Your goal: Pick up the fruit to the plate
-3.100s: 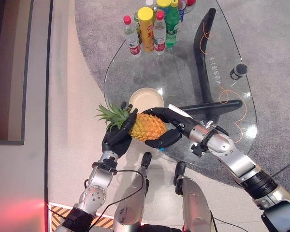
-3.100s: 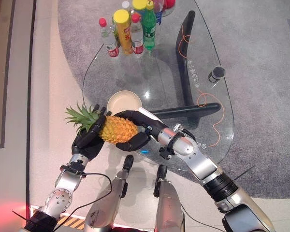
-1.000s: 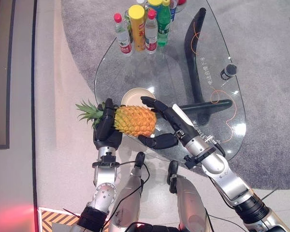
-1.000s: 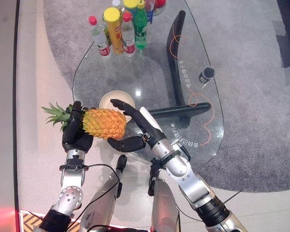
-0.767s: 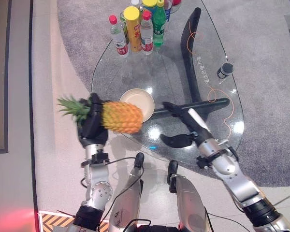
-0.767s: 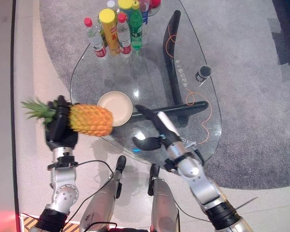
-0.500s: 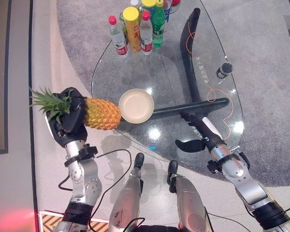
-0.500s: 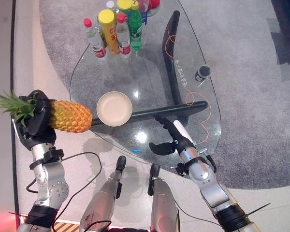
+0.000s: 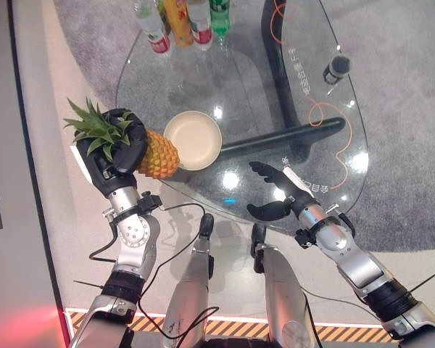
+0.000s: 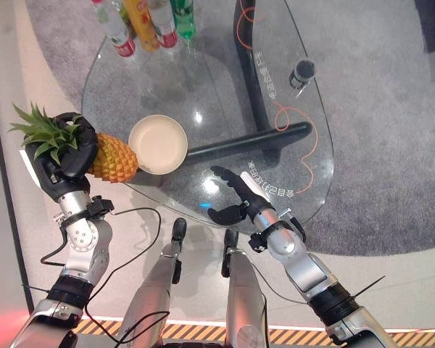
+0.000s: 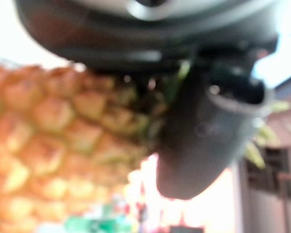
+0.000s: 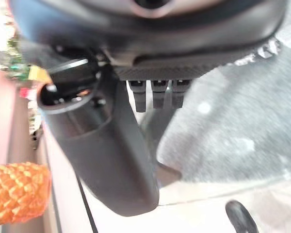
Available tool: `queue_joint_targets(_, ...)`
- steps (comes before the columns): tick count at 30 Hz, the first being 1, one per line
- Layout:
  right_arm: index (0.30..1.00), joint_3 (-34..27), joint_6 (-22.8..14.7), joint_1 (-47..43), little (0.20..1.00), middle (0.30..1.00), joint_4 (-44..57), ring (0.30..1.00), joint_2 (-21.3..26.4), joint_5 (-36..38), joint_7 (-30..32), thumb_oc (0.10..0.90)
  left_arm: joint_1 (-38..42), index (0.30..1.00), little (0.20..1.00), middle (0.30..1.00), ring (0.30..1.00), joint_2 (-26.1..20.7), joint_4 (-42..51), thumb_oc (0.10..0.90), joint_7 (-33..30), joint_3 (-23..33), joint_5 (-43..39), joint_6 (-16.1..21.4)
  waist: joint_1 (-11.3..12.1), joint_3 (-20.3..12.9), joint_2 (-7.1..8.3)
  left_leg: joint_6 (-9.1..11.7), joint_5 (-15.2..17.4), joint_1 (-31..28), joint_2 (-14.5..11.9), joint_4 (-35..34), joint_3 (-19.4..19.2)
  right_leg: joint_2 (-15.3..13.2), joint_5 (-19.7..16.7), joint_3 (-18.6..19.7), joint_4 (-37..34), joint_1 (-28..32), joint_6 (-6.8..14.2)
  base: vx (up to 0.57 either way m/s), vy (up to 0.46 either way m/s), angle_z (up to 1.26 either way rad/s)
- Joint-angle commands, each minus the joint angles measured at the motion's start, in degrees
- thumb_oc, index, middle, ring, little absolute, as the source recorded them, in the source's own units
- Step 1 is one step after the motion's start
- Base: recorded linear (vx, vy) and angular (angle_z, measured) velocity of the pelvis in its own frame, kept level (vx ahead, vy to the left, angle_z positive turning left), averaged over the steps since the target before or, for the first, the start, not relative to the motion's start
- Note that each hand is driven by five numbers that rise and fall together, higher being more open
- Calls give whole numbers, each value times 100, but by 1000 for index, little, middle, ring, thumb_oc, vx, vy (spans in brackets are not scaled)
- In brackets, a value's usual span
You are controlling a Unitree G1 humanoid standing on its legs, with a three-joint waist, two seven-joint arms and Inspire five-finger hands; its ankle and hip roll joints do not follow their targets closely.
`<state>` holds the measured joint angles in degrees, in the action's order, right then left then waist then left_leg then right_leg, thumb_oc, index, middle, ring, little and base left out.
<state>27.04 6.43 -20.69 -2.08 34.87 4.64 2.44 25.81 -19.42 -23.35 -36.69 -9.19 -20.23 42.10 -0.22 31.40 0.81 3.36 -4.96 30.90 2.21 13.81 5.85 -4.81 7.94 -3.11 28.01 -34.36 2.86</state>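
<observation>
Now the left robot hand (image 9: 114,156) grips the pineapple (image 9: 158,154) at the plate's (image 9: 193,140) nine o'clock; the right robot hand (image 9: 279,194) hovers spread over the desk (image 9: 275,87).

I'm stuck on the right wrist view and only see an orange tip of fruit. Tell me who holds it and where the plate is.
Observer: The left hand is curled around the leafy crown end of the orange pineapple.
Operator: Give me the plate.
Observer: The round cream plate sits on the clear glass table, right beside the pineapple's free end.
Operator: Report the right hand.
Observer: The right hand is open, holding nothing, over the table's near edge.
</observation>
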Motion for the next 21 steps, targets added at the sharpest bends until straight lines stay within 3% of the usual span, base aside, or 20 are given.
queue_joint_targets(1, 900, 74, -221, -581, 900, 900, 433, 900, -166, 279, 42, 800, 833, 300, 200, 300, 300, -471, 380, 100, -345, 167, 718, 1091, -74, -160, 194, -97, 877, 302, 307, 886, -634, 439, -542, 269, -673, -33, 306, -50, 70, -16)
queue_joint_targets(17, 900, 285, 48, -1327, 900, 900, 4, 900, -99, 613, -163, 800, 2021, 300, 200, 300, 300, -694, -597, 100, -1389, 44, 1831, 1310, -286, -160, 155, -121, 976, 1039, 309, 1026, -803, 563, -622, 339, -440, -1040, 263, -18, 72, -5)
queue_joint_targets(21, 900, 287, 36, -1417, 900, 900, -89, 900, -99, 612, -205, 800, 2265, 300, 200, 300, 300, -747, -700, 100, -1745, -15, 2172, 1187, -330, -160, 130, -142, 983, 1162, 329, 1045, -826, 571, -659, 345, -403, -1217, 262, -1, 75, -6)
